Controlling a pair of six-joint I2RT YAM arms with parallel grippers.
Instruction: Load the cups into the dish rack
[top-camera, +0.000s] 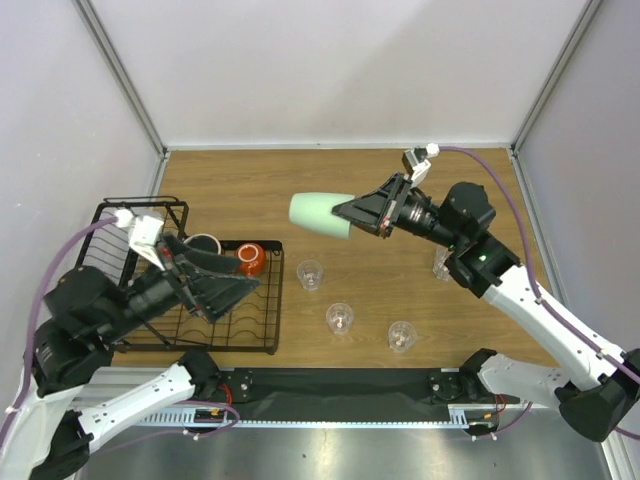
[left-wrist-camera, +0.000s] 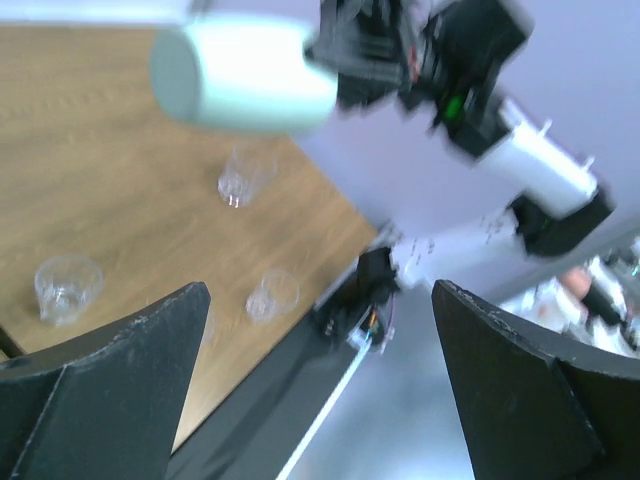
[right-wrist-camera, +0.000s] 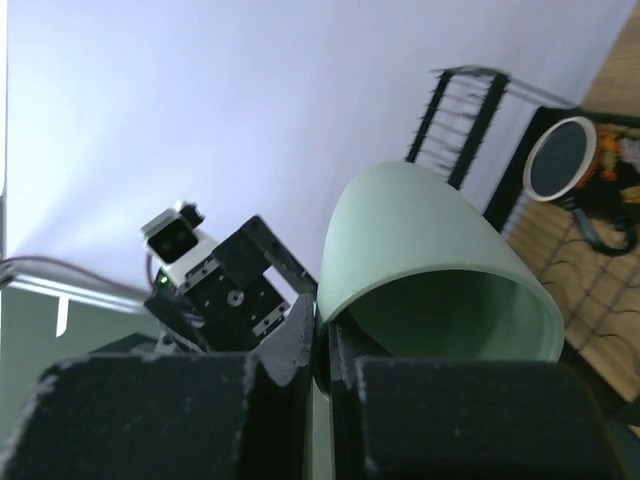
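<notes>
Evidently light and stiff, the pale mint-green cup (top-camera: 320, 215) hangs on its side above mid-table, base toward 9 o'clock. The right gripper (right-wrist-camera: 322, 340) is clamped on its rim wall, one finger inside and one outside. The smooth wall looks slippery, and a pinch on so thin an edge could let the cup pivot. A steadier hold would probably span the body near the base. The left gripper (left-wrist-camera: 320, 292) stands wide apart and empty over the dish rack (top-camera: 272, 310) at 8 o'clock, facing the cup. An orange-red cup (top-camera: 250, 258) and a dark mug (top-camera: 203, 243) sit in the rack. Clear tumblers (top-camera: 339, 318), likely brittle, stand on the table toward 6 o'clock.
</notes>
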